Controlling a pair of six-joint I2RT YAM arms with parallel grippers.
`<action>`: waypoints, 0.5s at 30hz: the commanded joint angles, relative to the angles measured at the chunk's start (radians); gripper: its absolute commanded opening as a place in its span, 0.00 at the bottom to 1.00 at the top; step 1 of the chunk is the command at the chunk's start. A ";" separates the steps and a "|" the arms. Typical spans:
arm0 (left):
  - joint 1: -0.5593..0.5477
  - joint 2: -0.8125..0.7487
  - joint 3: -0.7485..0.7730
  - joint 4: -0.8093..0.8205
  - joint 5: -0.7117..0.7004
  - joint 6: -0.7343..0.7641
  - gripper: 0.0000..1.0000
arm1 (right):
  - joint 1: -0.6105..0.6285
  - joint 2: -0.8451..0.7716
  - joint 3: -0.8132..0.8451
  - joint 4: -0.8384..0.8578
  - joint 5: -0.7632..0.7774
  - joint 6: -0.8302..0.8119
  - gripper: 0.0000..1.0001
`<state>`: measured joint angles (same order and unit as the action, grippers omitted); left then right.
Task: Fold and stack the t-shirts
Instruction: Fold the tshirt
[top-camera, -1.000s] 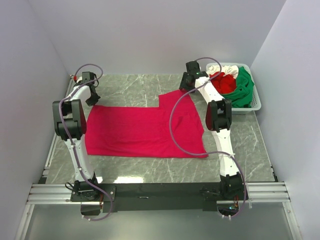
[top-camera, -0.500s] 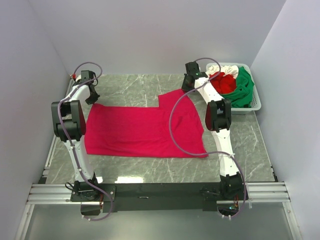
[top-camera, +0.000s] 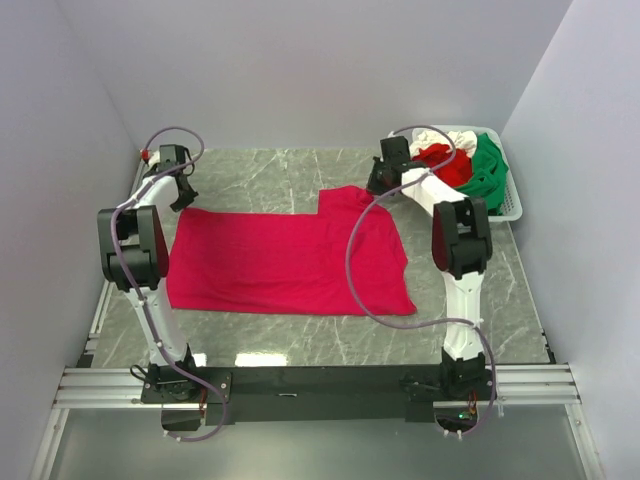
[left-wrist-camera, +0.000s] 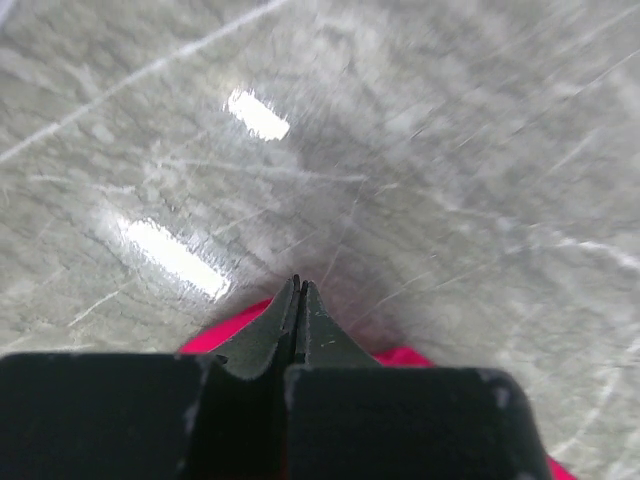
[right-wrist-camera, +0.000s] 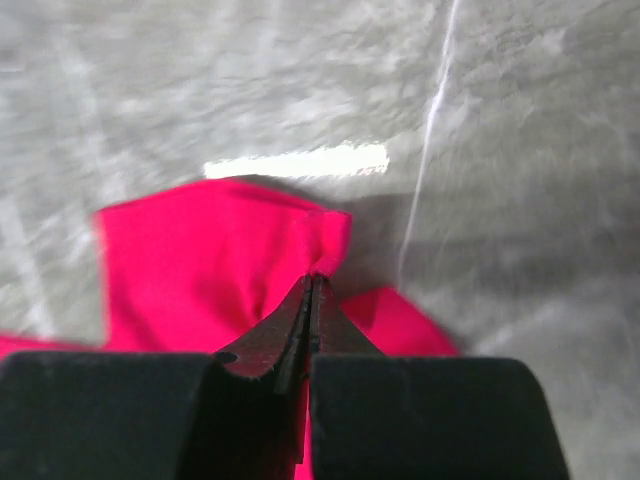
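A large crimson t-shirt (top-camera: 280, 260) lies spread flat on the marble table. My left gripper (top-camera: 186, 200) is at its back left corner. In the left wrist view the jaws (left-wrist-camera: 298, 286) are pressed together, with crimson cloth (left-wrist-camera: 215, 335) showing under both fingers and the tips over bare table. My right gripper (top-camera: 378, 184) is at the back right sleeve. There its jaws (right-wrist-camera: 315, 281) are shut on a puckered fold of the crimson cloth (right-wrist-camera: 200, 260). Green (top-camera: 490, 168), red (top-camera: 452, 166) and white (top-camera: 441, 135) t-shirts are piled in the basket.
The white slotted basket (top-camera: 508, 208) stands at the back right corner, close behind my right arm. Walls enclose the table on the left, back and right. Bare marble (top-camera: 270, 170) runs behind the shirt and along the front edge.
My right gripper has shut on the sleeve and lifted it a little, bunching the cloth there. The right arm has swung right. The left arm has edged slightly left.
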<state>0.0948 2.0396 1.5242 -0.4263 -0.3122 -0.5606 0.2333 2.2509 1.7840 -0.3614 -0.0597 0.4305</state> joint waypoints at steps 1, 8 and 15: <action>-0.004 -0.078 -0.013 0.061 -0.015 0.007 0.01 | 0.006 -0.171 -0.095 0.148 -0.022 0.002 0.00; -0.003 -0.159 -0.116 0.107 -0.025 -0.019 0.01 | 0.006 -0.342 -0.297 0.179 -0.037 -0.013 0.00; -0.004 -0.235 -0.231 0.109 -0.073 -0.048 0.01 | 0.009 -0.511 -0.506 0.190 -0.017 -0.042 0.00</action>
<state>0.0948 1.8744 1.3289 -0.3447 -0.3382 -0.5854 0.2344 1.8320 1.3270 -0.2096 -0.0925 0.4160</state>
